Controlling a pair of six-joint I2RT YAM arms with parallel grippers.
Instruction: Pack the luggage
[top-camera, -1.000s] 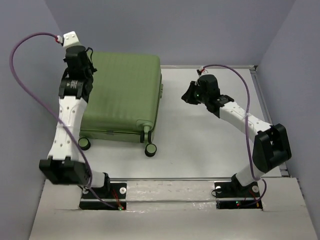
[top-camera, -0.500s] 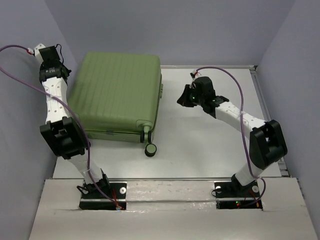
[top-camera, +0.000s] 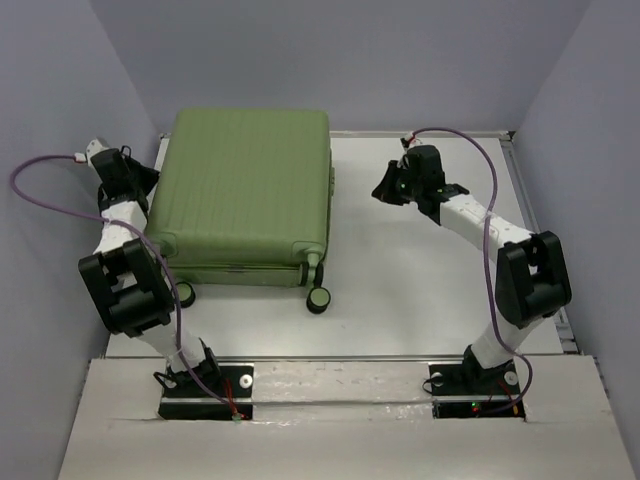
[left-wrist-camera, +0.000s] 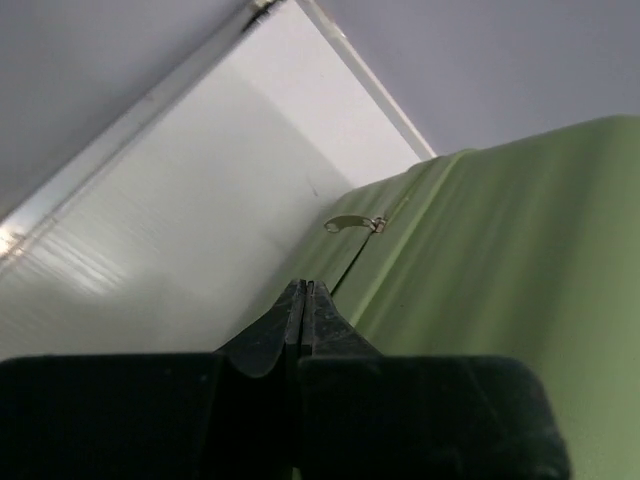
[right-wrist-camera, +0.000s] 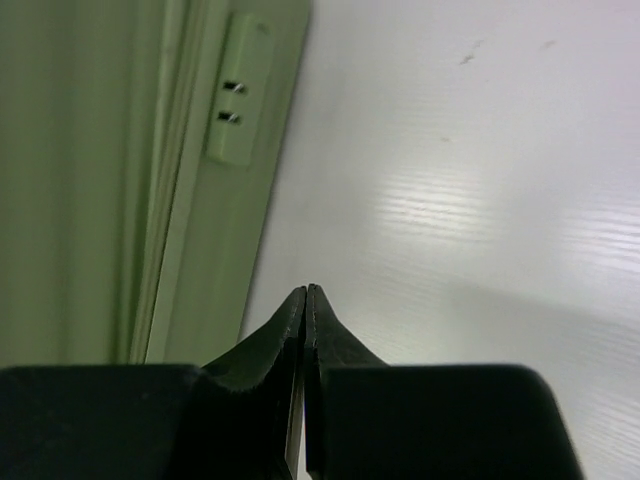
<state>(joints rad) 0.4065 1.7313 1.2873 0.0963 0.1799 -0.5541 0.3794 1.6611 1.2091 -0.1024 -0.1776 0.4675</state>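
Luggage (top-camera: 245, 195) lies shut and flat on the tabletop (top-camera: 420, 280), between 2 pairs of jaws. Left jaws, clenched on nothing, sit just beside its side seam, the zipper pull (left-wrist-camera: 355, 224) ahead of their tips. Right jaws, clenched and empty too, stand apart, luggage to their left. Left arm looks nearer.

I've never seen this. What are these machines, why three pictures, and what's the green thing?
Two robot arms are bolted at the near edge of a white table. One picture looks down from above; the others come from a camera on each wrist. A closed green suitcase lies flat on it, wheels toward the arms. The left end effector is shut beside its zipper pull; the right end effector, also shut, is by the opposite side. Neither holds anything.
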